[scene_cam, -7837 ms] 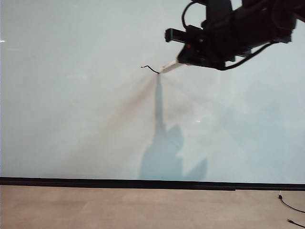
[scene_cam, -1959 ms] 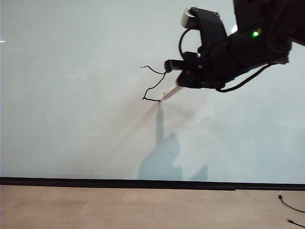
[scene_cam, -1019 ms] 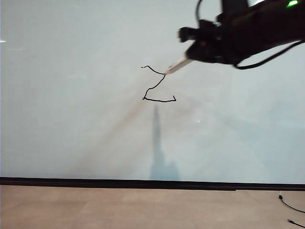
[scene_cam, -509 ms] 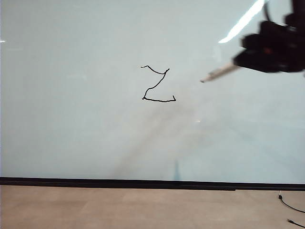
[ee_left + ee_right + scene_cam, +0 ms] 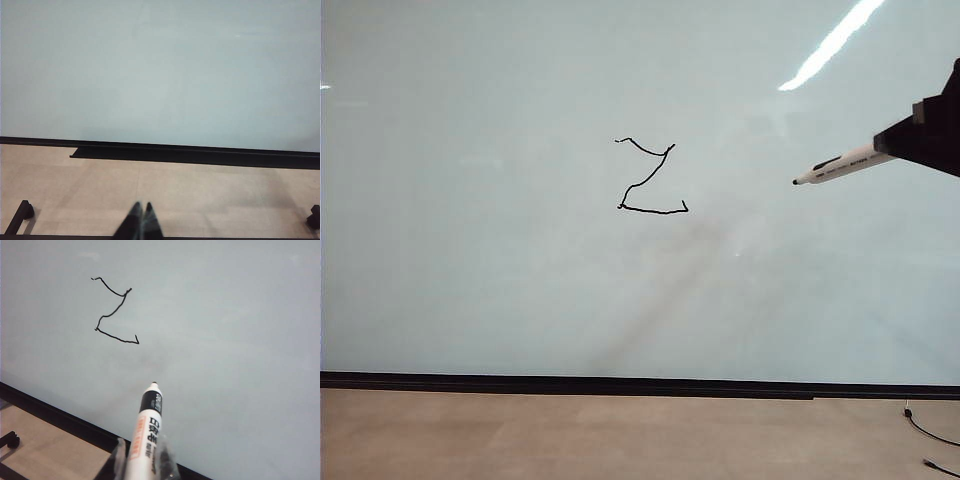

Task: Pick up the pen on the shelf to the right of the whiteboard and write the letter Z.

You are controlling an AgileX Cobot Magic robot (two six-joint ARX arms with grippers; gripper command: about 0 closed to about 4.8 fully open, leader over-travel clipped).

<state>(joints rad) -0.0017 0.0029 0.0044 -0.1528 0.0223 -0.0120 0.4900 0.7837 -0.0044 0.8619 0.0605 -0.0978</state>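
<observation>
The whiteboard fills most of the exterior view, and the letter Z stands on it in thin black line, a little above centre. My right gripper reaches in from the right edge, shut on the pen. The pen's dark tip points left, off the board and well right of the Z. In the right wrist view the pen sticks out between the fingers of the right gripper toward the whiteboard, below the letter Z. My left gripper hangs shut and empty over the floor. The shelf is out of view.
A black strip runs along the board's bottom edge, above the tan floor. Black cables lie on the floor at the lower right. In the left wrist view, black feet stand on the floor in front of the black strip.
The right gripper drew the Z's bottom stroke, then lifted the pen off the board and swung it away to the right edge. Its shadow has left the board. The left gripper stayed still.
</observation>
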